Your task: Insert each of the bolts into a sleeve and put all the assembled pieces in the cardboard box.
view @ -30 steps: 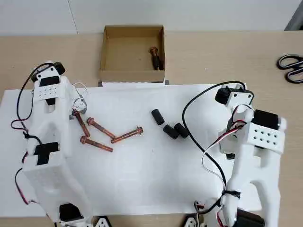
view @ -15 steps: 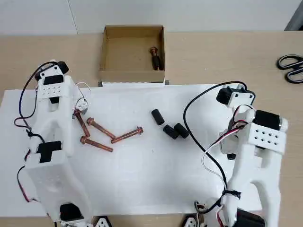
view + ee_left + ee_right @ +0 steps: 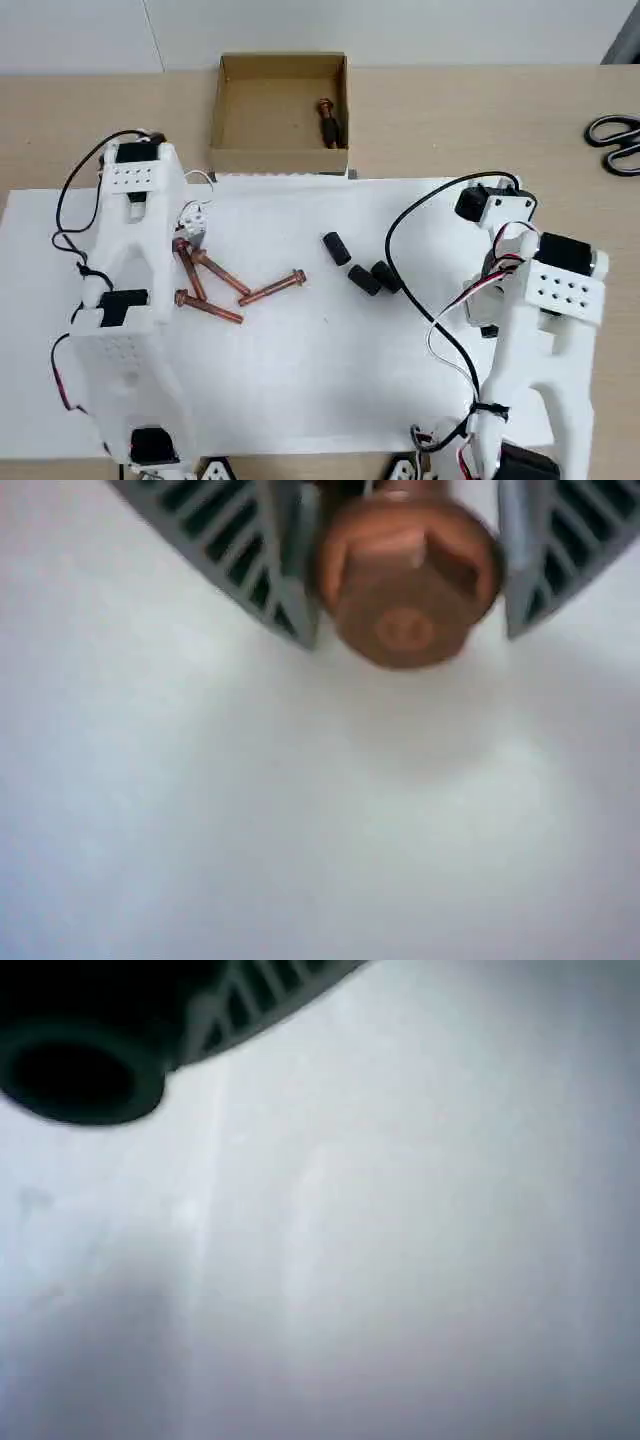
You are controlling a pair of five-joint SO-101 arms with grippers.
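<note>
My left gripper [image 3: 186,236] is shut on the head end of a copper bolt [image 3: 189,272] whose shaft slants down to the white mat [image 3: 330,400]. In the left wrist view the bolt's hexagonal head [image 3: 405,580] sits between the grey fingers [image 3: 250,550]. Three more bolts lie loose beside it, one [image 3: 272,287] pointing right. Three black sleeves [image 3: 363,279] rest mid-mat. My right gripper [image 3: 487,322] is low at the mat's right side, mostly under its arm. In the right wrist view a black sleeve [image 3: 82,1072] sits end-on against a grey finger [image 3: 260,995].
The cardboard box [image 3: 232,110] stands beyond the mat's far edge, with one assembled bolt and sleeve [image 3: 327,122] inside at its right wall. Scissors [image 3: 615,140] lie at the table's far right. Cables loop off both arms.
My left arm has swung right and slightly nearer, carrying its bolt towards the loose bolts. The right arm has stayed still.
</note>
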